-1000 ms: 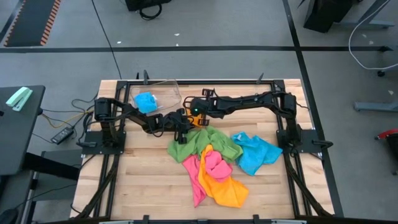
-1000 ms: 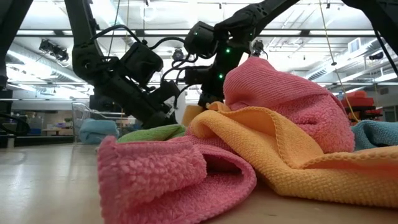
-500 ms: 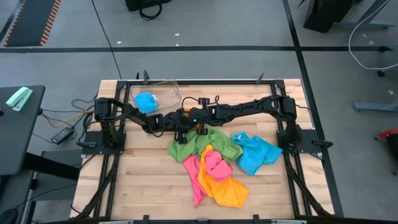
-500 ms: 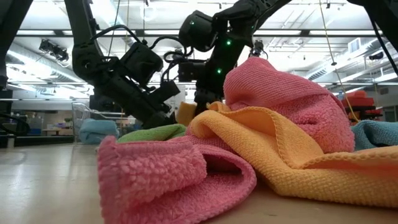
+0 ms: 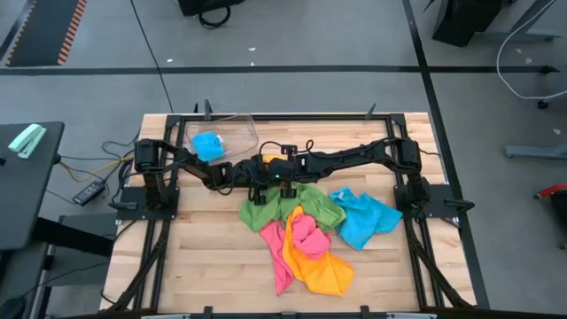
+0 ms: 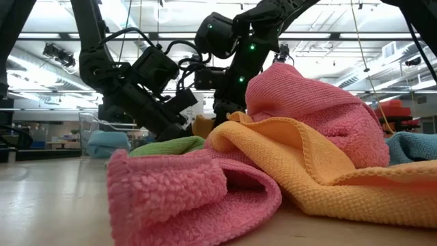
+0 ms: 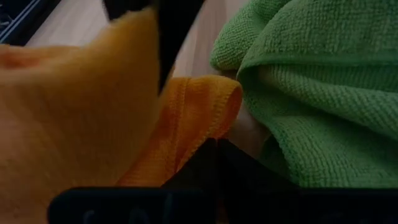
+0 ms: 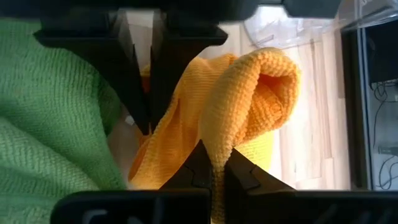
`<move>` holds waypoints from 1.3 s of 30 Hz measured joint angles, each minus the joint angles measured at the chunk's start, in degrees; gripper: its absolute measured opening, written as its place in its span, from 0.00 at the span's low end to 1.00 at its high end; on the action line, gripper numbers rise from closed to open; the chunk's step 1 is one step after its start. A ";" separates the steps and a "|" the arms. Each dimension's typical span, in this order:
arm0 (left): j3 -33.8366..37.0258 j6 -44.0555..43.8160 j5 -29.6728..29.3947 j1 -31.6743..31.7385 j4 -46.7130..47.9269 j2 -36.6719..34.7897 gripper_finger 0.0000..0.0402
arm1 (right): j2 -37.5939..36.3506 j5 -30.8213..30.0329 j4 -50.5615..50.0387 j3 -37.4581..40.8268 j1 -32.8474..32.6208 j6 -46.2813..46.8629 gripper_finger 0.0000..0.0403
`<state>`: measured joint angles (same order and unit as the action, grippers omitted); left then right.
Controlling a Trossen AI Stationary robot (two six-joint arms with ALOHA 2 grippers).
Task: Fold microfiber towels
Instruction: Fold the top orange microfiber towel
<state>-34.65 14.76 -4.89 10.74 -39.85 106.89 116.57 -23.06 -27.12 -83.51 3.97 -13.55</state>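
On the counter point(image 5: 204, 257), a heap of green, pink, yellow and blue towels point(image 5: 306, 232) lies mid-surface. At its far edge the right gripper point(image 8: 212, 163) and left gripper point(image 7: 214, 149) meet. Both sets of jaws are closed on the small orange towel point(image 8: 249, 99), pinching its folds from opposite sides, just beside the green towel point(image 7: 323, 87).

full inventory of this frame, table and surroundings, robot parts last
orange towel: 1, orange-yellow, between the two tools at the table's back centre, pinched by both
green towel: 1, green, table centre, just in front of the tools
pink towel: 1, pink, in the pile in front of the green one
second orange towel: 1, orange-yellow, front of the pile
blue towel: 1, blue, right of the pile
bin: 1, clear plastic, back left, holding a blue cloth
table: 1, light wood
left tool: 1, dark, shut on the orange towel
right tool: 1, dark, shut on the same towel
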 joint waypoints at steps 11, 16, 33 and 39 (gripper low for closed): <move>0.00 -0.19 -0.05 0.02 0.34 0.00 0.11 | -0.02 4.56 2.14 3.22 0.62 -0.96 0.16; 0.00 -0.21 -0.15 0.07 0.36 0.00 0.12 | -0.02 6.20 2.06 3.54 1.16 0.75 0.35; 0.04 -1.25 0.02 -0.13 11.91 -7.91 0.09 | -0.71 11.38 -2.11 0.31 1.15 3.34 0.52; 0.01 -1.00 -0.03 -2.11 17.90 -11.78 0.10 | -2.32 11.36 -3.12 0.31 1.24 4.40 0.52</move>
<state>-34.64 13.76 -4.92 8.63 -21.95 95.11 114.26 -11.70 -30.24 -83.20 5.21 -9.15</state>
